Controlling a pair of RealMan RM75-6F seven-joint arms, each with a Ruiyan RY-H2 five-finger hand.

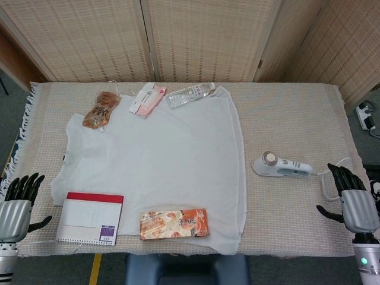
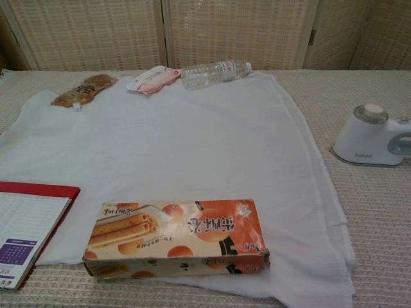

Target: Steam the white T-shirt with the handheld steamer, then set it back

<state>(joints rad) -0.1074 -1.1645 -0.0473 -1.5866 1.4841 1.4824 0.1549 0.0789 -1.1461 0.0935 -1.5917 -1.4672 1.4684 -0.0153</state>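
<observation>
Near edge: left hand (image 1: 16, 205) at the table's front-left corner, fingers up and spread, empty; wrist cut off by the frame. Right hand (image 1: 354, 199) at the front-right corner, same pose, fingers apart, holding nothing. Neither shows in chest view.

Snack box (image 2: 176, 238) lies flat on the T-shirt's near edge, long axis left-right, closed, contents not visible. Notebook (image 1: 90, 218) left of it, overlapping the shirt's corner; cut off at the left edge in chest view.

T-shirt (image 1: 160, 160) spread flat on the table (image 1: 291, 119), left of centre, hem toward the right, collar end toward the left. Right edge looks folded double.

Steamer (image 1: 279, 165) on bare cloth right of the shirt, not touching it, standing upright on its flat base. Long axis left-right: round head toward the shirt, handle toward the right hand, near it but apart. Cord (image 1: 328, 181) loops off the handle end toward the table edge; where it ends is hard to make out. Chest view shows only the head, handle cut off.

Far edge of the shirt: brown pouch (image 1: 100, 109), pink packet (image 1: 148, 99), clear bottle (image 1: 189, 95) on its side, cap pointing right; fill level unreadable
</observation>
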